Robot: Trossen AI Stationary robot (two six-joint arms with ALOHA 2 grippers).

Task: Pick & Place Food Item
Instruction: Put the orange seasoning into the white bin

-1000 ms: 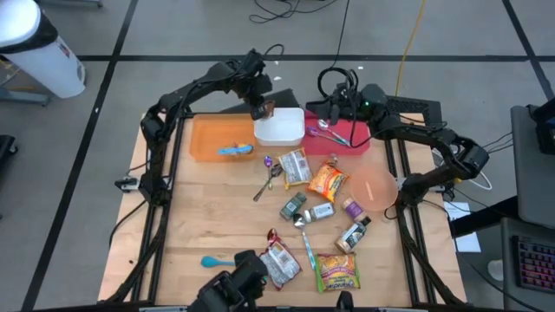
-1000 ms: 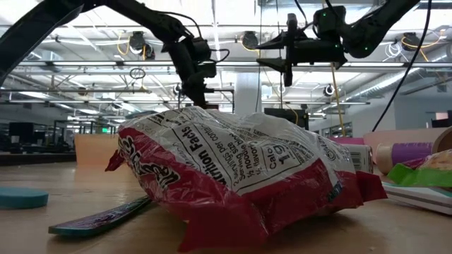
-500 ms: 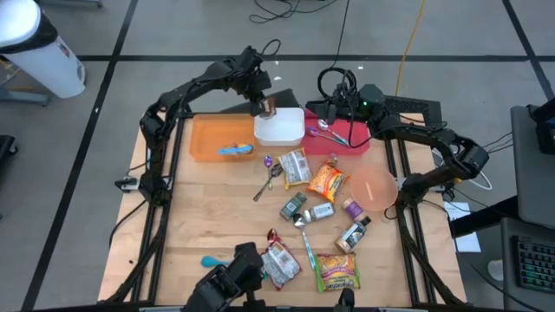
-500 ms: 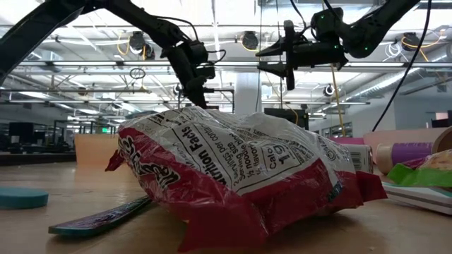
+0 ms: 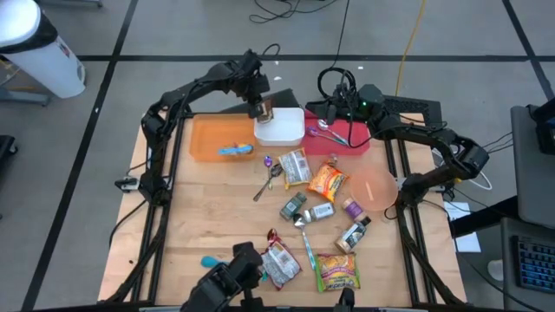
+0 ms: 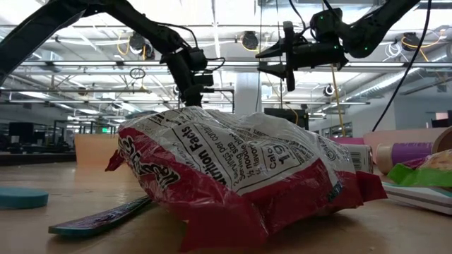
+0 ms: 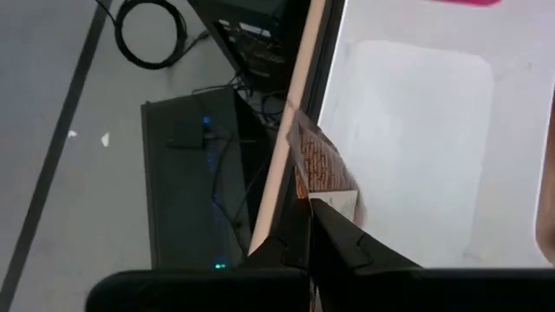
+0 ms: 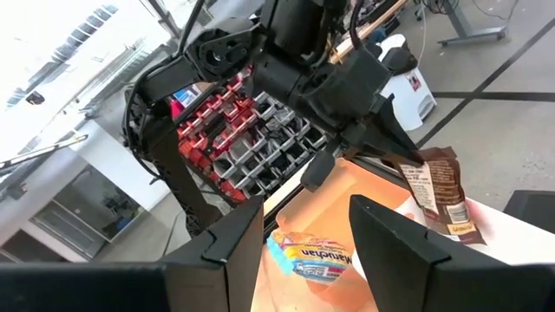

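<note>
Since 1 second ago, the left gripper (image 5: 263, 110) has shifted slightly at the back edge of the white container (image 5: 280, 128), carrying its load with it; the other items lie as before. Its fingers (image 7: 334, 234) are clenched on 1 small brown snack packet (image 7: 319, 165), pinched at one end. The packet is flat and crinkled, brown with white printed panels, and hangs over the container's back-left rim, clear of its floor. From the right wrist view the same packet (image 8: 438, 191) dangles below the left gripper, with an orange tray (image 5: 217, 137) and a blue-labelled pack (image 8: 312, 257) beneath.

Right gripper (image 5: 332, 110) waits above the red mat (image 5: 351, 134) at the back right of the table (image 5: 208, 217); its fingers (image 8: 386, 238) stand partly apart, grasping nothing.

Room: the container's interior is bare white. Loose packets, bottles and spoons crowd the table's centre and front; the front-left area of the table is mostly bare wood.
</note>
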